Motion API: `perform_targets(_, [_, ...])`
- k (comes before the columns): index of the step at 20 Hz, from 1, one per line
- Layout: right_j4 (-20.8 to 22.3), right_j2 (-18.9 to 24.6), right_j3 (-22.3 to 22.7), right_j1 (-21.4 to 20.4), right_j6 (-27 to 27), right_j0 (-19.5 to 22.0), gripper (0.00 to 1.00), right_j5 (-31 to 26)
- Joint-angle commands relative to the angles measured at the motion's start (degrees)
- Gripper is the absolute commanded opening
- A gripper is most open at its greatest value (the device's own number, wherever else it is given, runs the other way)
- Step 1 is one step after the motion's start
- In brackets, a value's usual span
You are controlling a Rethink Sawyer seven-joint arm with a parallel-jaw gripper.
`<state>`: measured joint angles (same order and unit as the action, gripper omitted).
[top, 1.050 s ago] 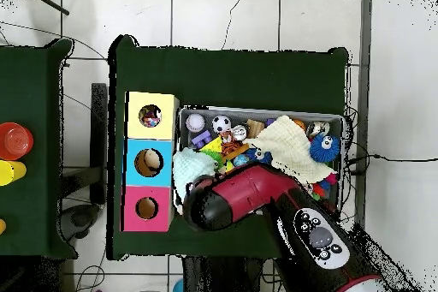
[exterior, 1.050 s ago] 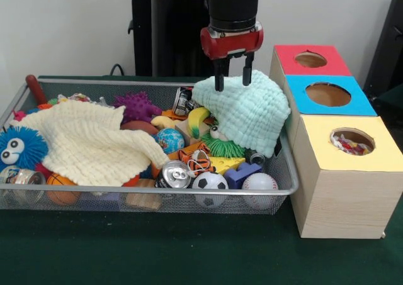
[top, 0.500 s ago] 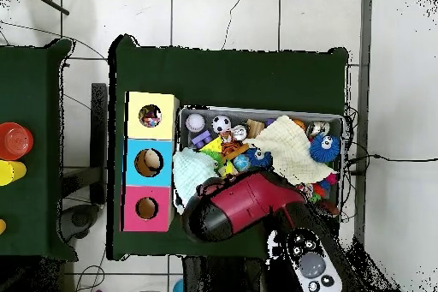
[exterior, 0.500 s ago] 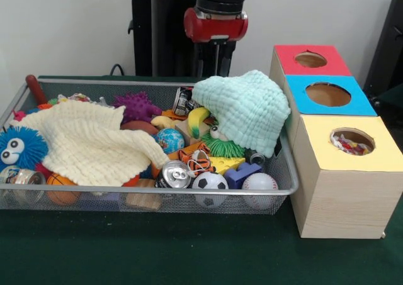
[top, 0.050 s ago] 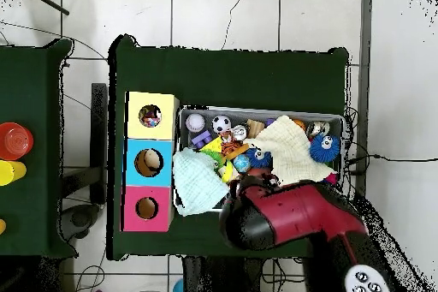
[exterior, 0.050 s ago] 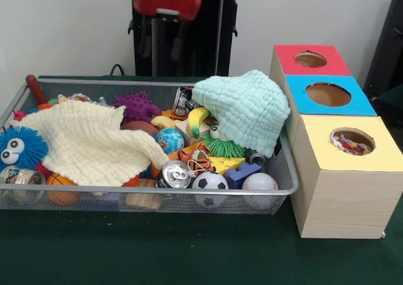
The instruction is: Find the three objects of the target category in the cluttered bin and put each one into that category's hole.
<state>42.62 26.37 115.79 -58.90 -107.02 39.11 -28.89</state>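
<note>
The wire mesh bin (exterior, 0.050 s ago: 157, 83) is full of toys. A mint cloth (exterior, 0.050 s ago: 245, 112) drapes over its right end and a cream cloth (exterior, 0.050 s ago: 94, 140) lies on the left. A soccer ball (exterior, 0.050 s ago: 210, 183), a baseball (exterior, 0.050 s ago: 259, 183), a globe ball (exterior, 0.050 s ago: 170, 139) and a basketball (exterior, 0.050 s ago: 60, 183) show among them. My gripper (exterior, 0.050 s ago: 164, 43) hangs high behind the bin's back rim, open and empty, up and to the left of the mint cloth. In the overhead view the arm (top, 0.050 s ago: 291, 216) hides the gripper and covers the bin's (top, 0.050 s ago: 257, 110) near side.
A wooden box stands right of the bin with a red hole (exterior, 0.050 s ago: 310, 60), a blue hole (exterior, 0.050 s ago: 328, 94) and a yellow hole (exterior, 0.050 s ago: 351, 140) holding something colourful. Cans (exterior, 0.050 s ago: 174, 173), a purple spiky toy (exterior, 0.050 s ago: 137, 106), a blue fuzzy toy (exterior, 0.050 s ago: 22, 148) and a banana (exterior, 0.050 s ago: 198, 118) lie in the bin.
My gripper has risen off the mint cloth and moved left in the front view, empty. The mint cloth stays draped in place.
</note>
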Motion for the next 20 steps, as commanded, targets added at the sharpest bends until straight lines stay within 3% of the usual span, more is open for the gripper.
perform_targets(1, [-4.2, 6.9, 4.2, -3.3, 15.5, 10.0, 1.0, -1.6])
perform_targets(7, [-6.7, 14.4, 6.4, -3.7, 21.4, 19.7, 1.0, -3.5])
perform_targets(13, [-7.9, 22.1, 6.6, 0.3, 24.5, 27.0, 1.0, -5.9])
perform_targets(16, [-5.3, 21.9, 5.1, 1.7, 23.5, 27.0, 1.0, -6.3])
perform_targets(20, [0.9, 18.6, 1.0, 4.6, 20.5, 24.4, 1.0, -5.2])
